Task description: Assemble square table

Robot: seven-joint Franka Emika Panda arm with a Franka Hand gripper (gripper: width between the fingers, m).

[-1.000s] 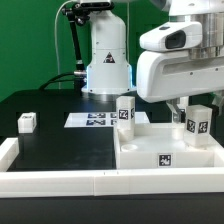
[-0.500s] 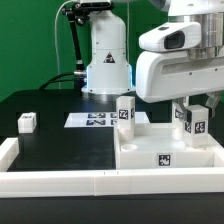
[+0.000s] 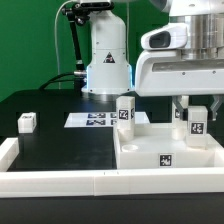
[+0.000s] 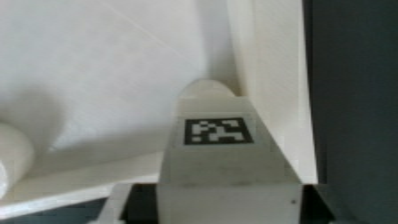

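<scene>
The gripper (image 3: 198, 113) grips a tagged leg (image 3: 198, 125) with its fingers partly closed, at the table top's (image 3: 150, 158) near corner on the exterior view's right. The leg stands in its socket in the top, so an off-centre grip risks it tilting and jamming there.

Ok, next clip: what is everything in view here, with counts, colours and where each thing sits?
table top: one, white, on the table toward the exterior view's right
lone leg: one, white, tagged, on the table at the exterior view's left
standing legs: two, white, tagged, upright at the table top's back corners
gripped leg: one, white, tagged, at the table top's near right corner
marker board: one, white with black tags, flat mid-table
border rail: one, white, along the table's front and left edges
table: one, black
arm base: one, white, at the back
arm: one, white, above the table top
jaws: one pair, closed on the gripped leg
</scene>
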